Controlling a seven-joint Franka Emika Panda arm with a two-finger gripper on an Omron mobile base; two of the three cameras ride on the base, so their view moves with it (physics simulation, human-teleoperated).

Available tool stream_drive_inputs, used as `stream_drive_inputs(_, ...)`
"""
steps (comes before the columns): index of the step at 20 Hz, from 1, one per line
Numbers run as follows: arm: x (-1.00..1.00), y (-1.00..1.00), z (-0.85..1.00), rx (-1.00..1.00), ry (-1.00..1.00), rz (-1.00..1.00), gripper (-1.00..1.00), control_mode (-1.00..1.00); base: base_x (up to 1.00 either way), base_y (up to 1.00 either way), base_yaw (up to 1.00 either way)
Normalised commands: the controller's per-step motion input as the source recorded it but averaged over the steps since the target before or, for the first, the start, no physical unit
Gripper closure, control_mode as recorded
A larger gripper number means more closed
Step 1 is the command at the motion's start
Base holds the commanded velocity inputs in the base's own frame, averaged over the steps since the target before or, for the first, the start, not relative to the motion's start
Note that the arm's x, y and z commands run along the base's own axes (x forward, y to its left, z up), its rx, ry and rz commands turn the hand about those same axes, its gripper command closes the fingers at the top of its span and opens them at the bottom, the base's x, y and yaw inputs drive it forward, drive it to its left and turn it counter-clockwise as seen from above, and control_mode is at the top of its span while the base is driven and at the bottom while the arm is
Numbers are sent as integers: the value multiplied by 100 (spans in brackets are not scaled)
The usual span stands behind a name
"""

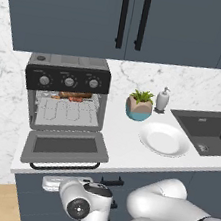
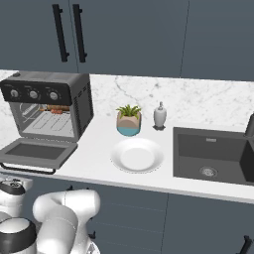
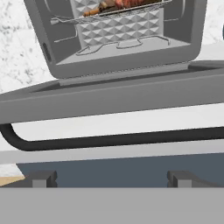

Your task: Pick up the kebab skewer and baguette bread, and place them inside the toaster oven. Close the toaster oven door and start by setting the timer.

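Observation:
The toaster oven (image 1: 68, 78) stands at the counter's left end, its door (image 1: 65, 147) dropped fully open. On the wire rack inside lie the baguette bread (image 1: 79, 95) and, beside it, the reddish kebab skewer (image 1: 66, 98); in the hand view both show at the top edge, the skewer (image 3: 129, 3) only partly visible. My gripper (image 3: 113, 179) is open and empty, low in front of the counter. It sits just below the door's black bar handle (image 3: 113, 140) and points forward toward the oven. In the left base view my hand (image 1: 54, 183) is under that handle (image 1: 63, 166).
To the right of the oven stand a potted plant (image 1: 139, 107) and a soap dispenser (image 1: 163, 99). A white plate (image 1: 163, 139) lies near the counter's front edge, with the dark sink (image 1: 208, 130) further right. Dark cabinets hang above and run below the counter.

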Motion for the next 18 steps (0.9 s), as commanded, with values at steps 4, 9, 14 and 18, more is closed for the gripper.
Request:
stream_drive_inputs(4, 25, 0, -10, 0, 0, 0, -100, -100, 0, 0, 0)
stream_drive_inputs(9, 18, 0, -22, 0, 0, 0, -100, -100, 0, 0, 0)
stream_drive_inputs(14, 11, 0, -27, 0, 0, 0, -100, -100, 0, 0, 0)
stream_drive_inputs(18, 23, 0, -6, 0, 0, 0, -100, -100, 0, 0, 0)
